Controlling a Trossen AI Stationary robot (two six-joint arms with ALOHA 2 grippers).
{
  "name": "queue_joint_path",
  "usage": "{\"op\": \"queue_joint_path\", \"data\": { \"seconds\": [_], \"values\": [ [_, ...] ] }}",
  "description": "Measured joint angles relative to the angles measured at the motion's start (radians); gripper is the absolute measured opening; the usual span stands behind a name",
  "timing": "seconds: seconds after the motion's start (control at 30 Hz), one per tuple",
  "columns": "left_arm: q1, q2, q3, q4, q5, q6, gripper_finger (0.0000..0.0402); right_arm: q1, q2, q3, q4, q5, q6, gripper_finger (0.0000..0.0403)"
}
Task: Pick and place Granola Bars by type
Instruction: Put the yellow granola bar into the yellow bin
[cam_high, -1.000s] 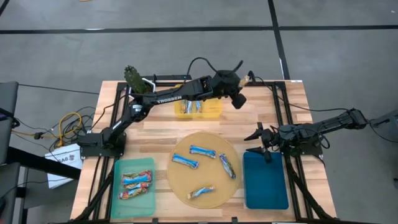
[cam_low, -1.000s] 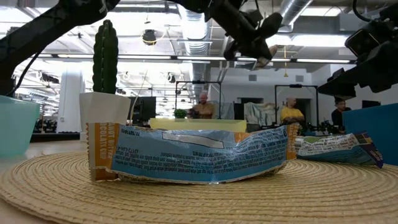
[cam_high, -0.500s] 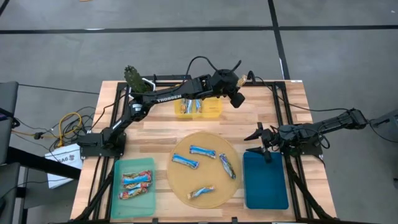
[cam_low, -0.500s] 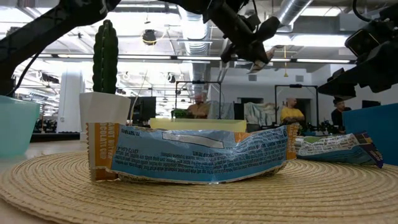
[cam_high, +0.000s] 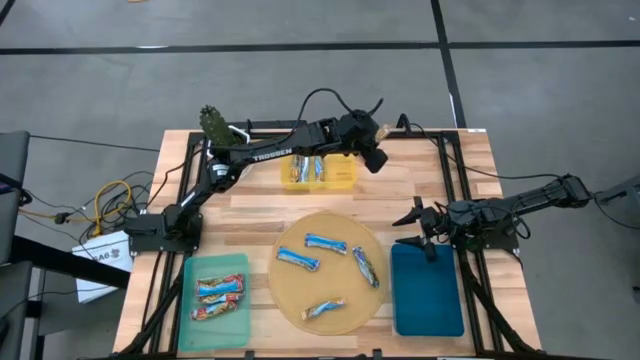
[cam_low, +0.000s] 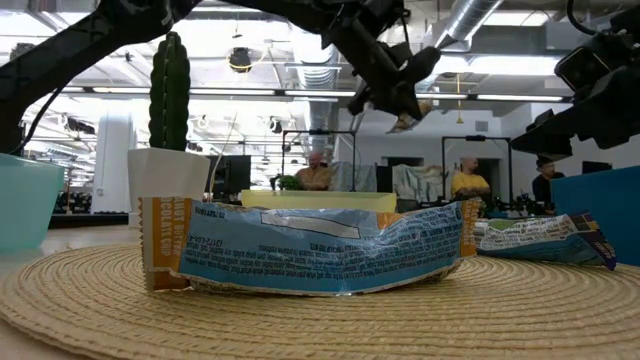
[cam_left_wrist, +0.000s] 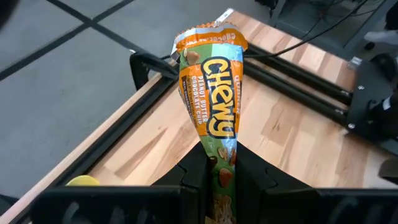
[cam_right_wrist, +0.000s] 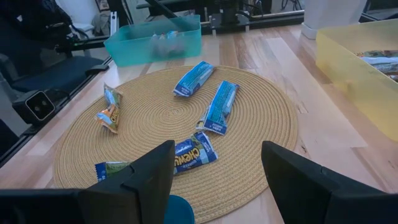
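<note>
Orange-wrapped, the granola bar (cam_left_wrist: 211, 93) stands pinched by its lower end between the left gripper (cam_left_wrist: 219, 177) fingers, so it can be dropped by type. From above, that gripper (cam_high: 377, 150) hangs near the yellow tray (cam_high: 318, 172), while four bars remain on the woven mat (cam_high: 330, 270). The right gripper (cam_right_wrist: 214, 180) waits wide open, empty, beside the blue tray (cam_high: 427, 292).
</note>
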Motion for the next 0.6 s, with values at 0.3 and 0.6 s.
{"op": "queue_joint_path", "data": {
  "seconds": [0.3,0.6],
  "values": [
    [0.014,0.000,-0.011,-0.038,0.001,0.023,0.0041,0.000,0.000,0.000,0.000,0.000,0.000,0.0234],
    [0.014,-0.081,-0.239,0.067,0.021,0.044,0.0041,0.000,0.000,0.000,0.000,0.000,0.000,0.0234]
  ]
}}
